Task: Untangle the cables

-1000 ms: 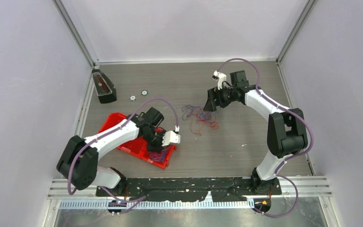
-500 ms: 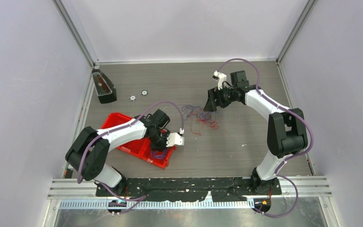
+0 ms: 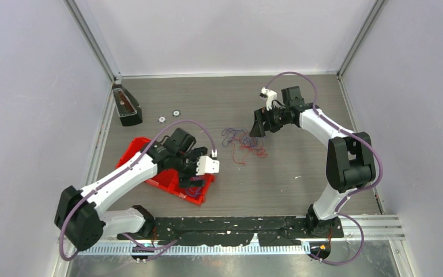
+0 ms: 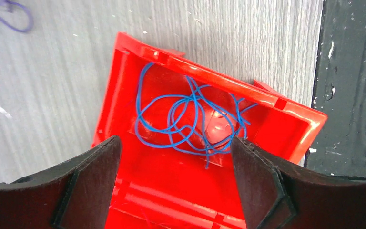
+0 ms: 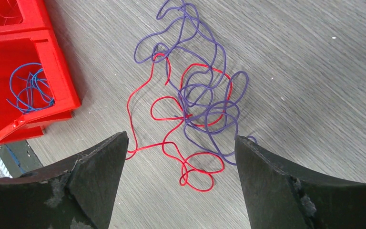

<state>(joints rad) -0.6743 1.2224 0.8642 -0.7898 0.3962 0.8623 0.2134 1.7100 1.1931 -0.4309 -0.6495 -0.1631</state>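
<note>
Since the blue cable [image 4: 186,119] lies alone in the bin [image 4: 286,119], my left fingers [image 4: 88,186] hang wide and empty over it, that strand sorted, I judge. My right fingers [image 5: 97,183], wide too, straddle the red cable [image 5: 171,117] and purple cable [image 5: 205,90] knotted together on the tabletop [image 5: 305,71] — probably next.

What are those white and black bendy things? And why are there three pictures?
They are two robot arms, a left arm and a right arm, bolted to a table. One picture looks down from above. The other two come from wrist cameras, so the black wedges are each arm's own fingers. The left gripper is open above a red bin with a blue cable inside. The right gripper is open above a red cable and a purple cable tangled together on the table. Neither holds anything.
</note>
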